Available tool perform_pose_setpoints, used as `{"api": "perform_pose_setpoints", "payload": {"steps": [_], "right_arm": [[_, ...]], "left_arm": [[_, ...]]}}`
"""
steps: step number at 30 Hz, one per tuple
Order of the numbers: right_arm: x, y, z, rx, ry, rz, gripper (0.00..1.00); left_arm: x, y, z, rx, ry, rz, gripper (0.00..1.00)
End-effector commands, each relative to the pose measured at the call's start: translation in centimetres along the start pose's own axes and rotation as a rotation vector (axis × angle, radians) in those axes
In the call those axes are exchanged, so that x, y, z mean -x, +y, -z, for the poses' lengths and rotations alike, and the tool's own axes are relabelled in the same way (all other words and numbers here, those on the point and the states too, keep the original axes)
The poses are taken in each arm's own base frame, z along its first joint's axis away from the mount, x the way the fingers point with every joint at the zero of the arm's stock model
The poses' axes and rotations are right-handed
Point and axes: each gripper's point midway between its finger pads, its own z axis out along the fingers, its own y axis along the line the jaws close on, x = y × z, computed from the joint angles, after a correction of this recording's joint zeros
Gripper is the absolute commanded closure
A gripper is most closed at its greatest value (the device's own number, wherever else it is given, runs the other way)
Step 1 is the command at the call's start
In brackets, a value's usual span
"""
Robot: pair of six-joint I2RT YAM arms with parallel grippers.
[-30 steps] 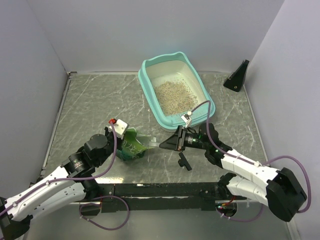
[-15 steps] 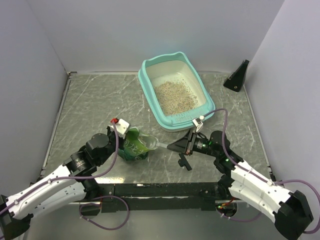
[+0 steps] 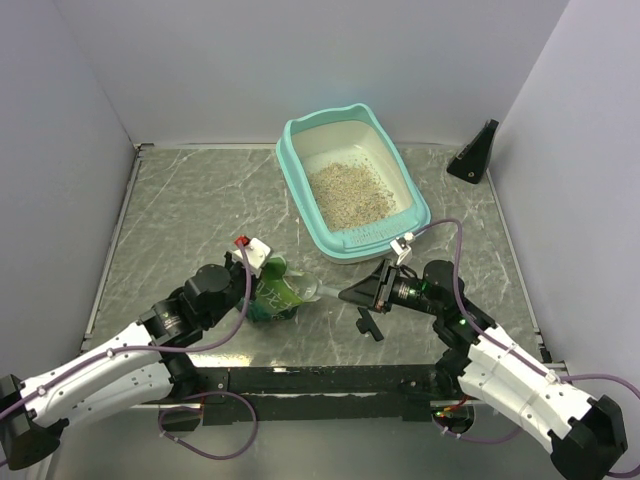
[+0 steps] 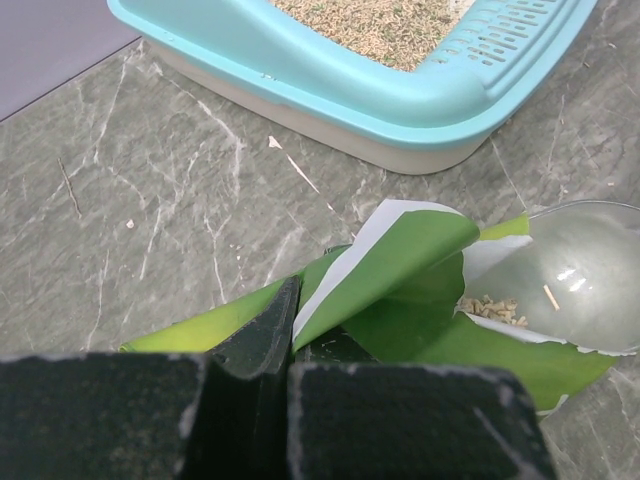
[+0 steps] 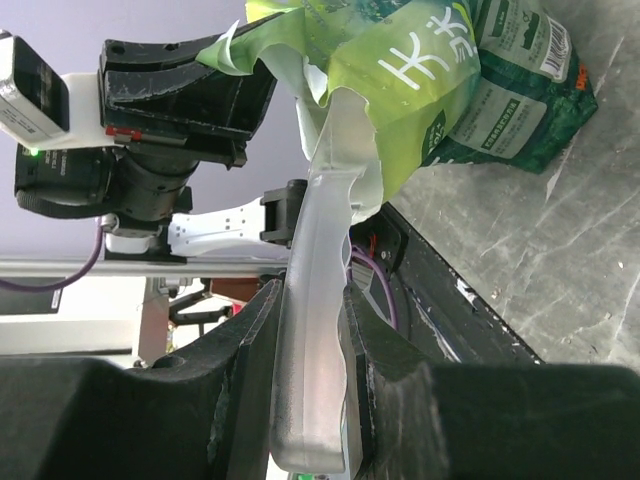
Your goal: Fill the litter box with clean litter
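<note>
Left end effector (image 4: 283, 345): clamped on the lip of the glossy green bag (image 4: 400, 270), holding its mouth open.
Right end effector (image 5: 308, 365): gripping the handle of the clear plastic scoop (image 5: 318, 230). The bowl is inside the bag and carries few beige pellets of clean litter (image 4: 490, 308).
Teal-rimmed cream plastic litter box (image 3: 352, 243): just beyond on the grey marbled tabletop (image 3: 180, 220), partly filled.
Advice: dig deeper, then lift level.

The white-and-black left arm (image 3: 100, 370) reached low from the near-left corner toward the centre. Its black two-finger left gripper (image 3: 265, 272) was pinched on the edge of a glossy green bag (image 3: 272, 298). The white-and-black right arm (image 3: 510, 365) stretched leftward, and its right gripper (image 3: 352, 293) was clamped on the handle of a translucent plastic scoop (image 5: 312, 250).
</note>
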Motion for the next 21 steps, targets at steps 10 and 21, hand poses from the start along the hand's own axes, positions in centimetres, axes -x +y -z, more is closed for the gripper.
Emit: {"api": "perform_pose_setpoints", "payload": {"steps": [10, 21], "right_arm": [[0.4, 1.5, 1.9, 0.003, -0.029, 0.002, 1.00], [-1.1, -1.4, 3.1, -0.033, -0.034, -0.047, 1.00]], "left_arm": [[-0.4, -0.1, -0.4, 0.044, 0.026, -0.014, 0.99], [1.3, 1.4, 0.8, 0.099, -0.060, 0.015, 0.99]]}}
